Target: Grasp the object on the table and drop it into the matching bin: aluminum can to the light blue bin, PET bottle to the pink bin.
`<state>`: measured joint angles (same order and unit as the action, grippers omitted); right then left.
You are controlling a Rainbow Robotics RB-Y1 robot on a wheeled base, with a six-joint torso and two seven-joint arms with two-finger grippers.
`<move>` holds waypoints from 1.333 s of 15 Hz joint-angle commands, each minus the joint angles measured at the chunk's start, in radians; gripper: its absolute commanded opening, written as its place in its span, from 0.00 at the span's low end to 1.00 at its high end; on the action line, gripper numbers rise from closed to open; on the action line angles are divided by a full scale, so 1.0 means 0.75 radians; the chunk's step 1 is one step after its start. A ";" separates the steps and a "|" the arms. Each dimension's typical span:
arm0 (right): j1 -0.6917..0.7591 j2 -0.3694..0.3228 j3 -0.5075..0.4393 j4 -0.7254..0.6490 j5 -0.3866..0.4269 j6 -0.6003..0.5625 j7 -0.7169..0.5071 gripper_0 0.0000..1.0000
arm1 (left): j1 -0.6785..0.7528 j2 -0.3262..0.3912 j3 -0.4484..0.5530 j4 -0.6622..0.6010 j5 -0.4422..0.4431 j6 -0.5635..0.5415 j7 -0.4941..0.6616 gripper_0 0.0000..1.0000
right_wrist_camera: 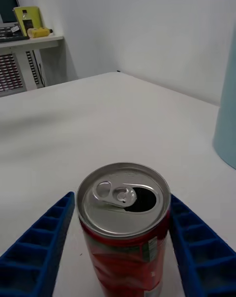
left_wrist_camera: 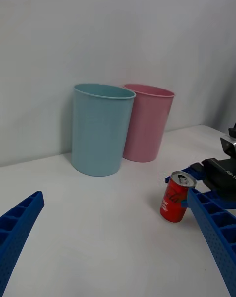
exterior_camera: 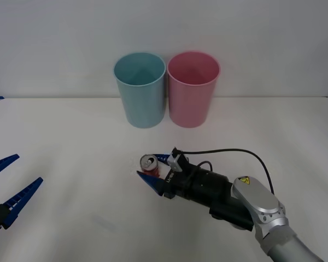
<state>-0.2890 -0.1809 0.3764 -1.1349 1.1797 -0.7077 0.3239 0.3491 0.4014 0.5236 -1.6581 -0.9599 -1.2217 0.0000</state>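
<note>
The aluminum can (exterior_camera: 149, 162), small and red with an open silver top, stands upright on the white table (exterior_camera: 71, 147) in front of the bins. My right gripper (exterior_camera: 148, 167) hovers low over the table, and its blue fingers (right_wrist_camera: 44, 238) flank the can (right_wrist_camera: 123, 228) closely on both sides, with slim gaps showing lower down. The light blue bin (exterior_camera: 140, 90) and the pink bin (exterior_camera: 192, 89) stand side by side at the back, light blue on the left. My left gripper (exterior_camera: 12, 183) hangs open at the left edge, holding nothing.
The right arm's black wrist and grey forearm (exterior_camera: 235, 199) stretch in from the lower right, with a black cable looping above them. A wall rises right behind the bins. In the right wrist view a shelf (right_wrist_camera: 29, 39) with yellow items stands beyond the table.
</note>
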 commanded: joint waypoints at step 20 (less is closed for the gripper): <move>0.109 -0.203 0.014 -0.538 -0.051 0.078 -0.399 0.00 | 0.000 0.000 0.000 0.000 0.000 0.000 0.000 1.00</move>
<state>-0.2175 -0.3170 0.3866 -1.5030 1.1411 -0.6556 0.0535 0.3491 0.4014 0.5236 -1.6581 -0.9599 -1.2217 0.0000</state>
